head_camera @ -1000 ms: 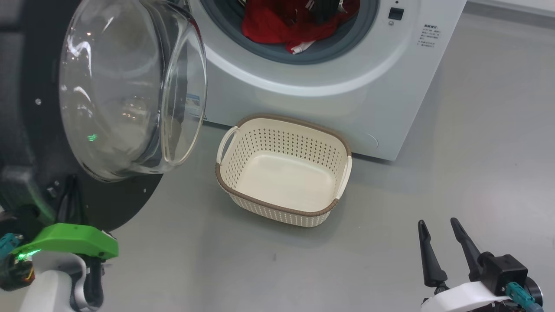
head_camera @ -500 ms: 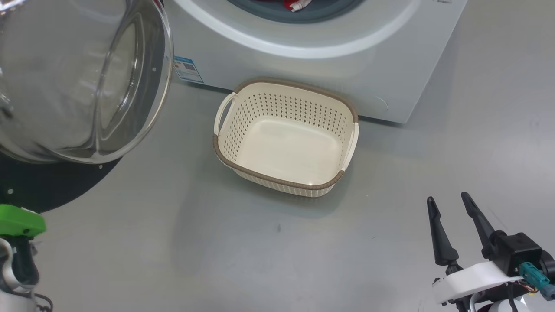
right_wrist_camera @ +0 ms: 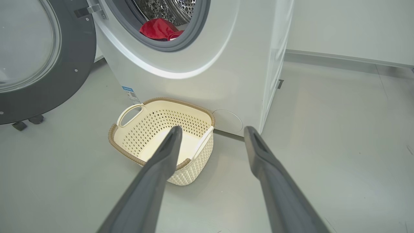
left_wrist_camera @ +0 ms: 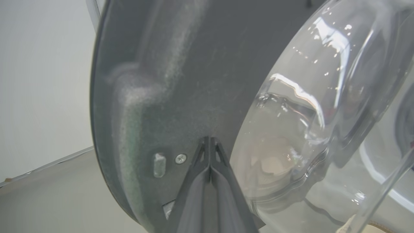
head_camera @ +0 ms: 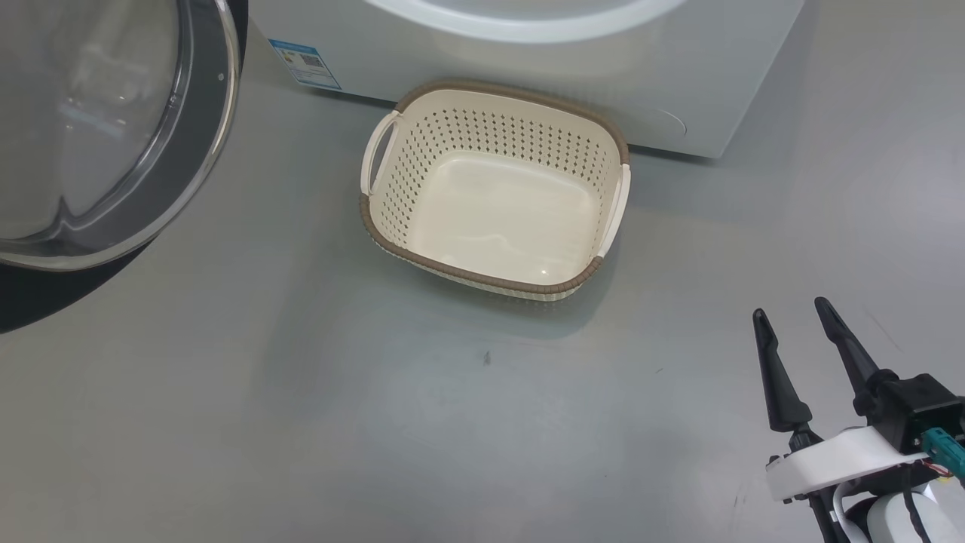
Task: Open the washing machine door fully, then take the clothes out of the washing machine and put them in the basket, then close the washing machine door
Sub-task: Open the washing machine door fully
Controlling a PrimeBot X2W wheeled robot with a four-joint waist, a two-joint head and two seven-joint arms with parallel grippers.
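The left claw [left_wrist_camera: 210,140] is holding its two fingers tight together, with nothing between them. Its tip is sitting right up against the dark ring of the door [left_wrist_camera: 152,81], beside a small screw [left_wrist_camera: 180,158]. I am not able to tell if it is truly touching. I am guessing it is pushing the door wide, so the first job, opening the door all the way, is the one going on. The right claw [head_camera: 789,309] is hanging low over the floor [head_camera: 301,422]. Its fingers are spread apart and empty, and they are pointing toward the washing machine [head_camera: 528,53].

The door is hanging out from the left side of the washing machine, well away from the drum [right_wrist_camera: 168,8]. Its flat face is standing upright, and its round glass bowl is bulging toward the basket side. It is looking nearly all the way open to me.

The basket [head_camera: 490,280] is sitting on the floor just in front of the washing machine. Its open side is facing up, with nothing in it. Its long way is running from handle to handle, along the front of the machine, turned a little.

The red clothes [right_wrist_camera: 158,29] are lying inside the drum. Next, I am thinking the right claw is going to need to lift up, reach into the drum and pinch the red cloth. It should do this without bumping the door or the grey rubber ring [right_wrist_camera: 194,35].
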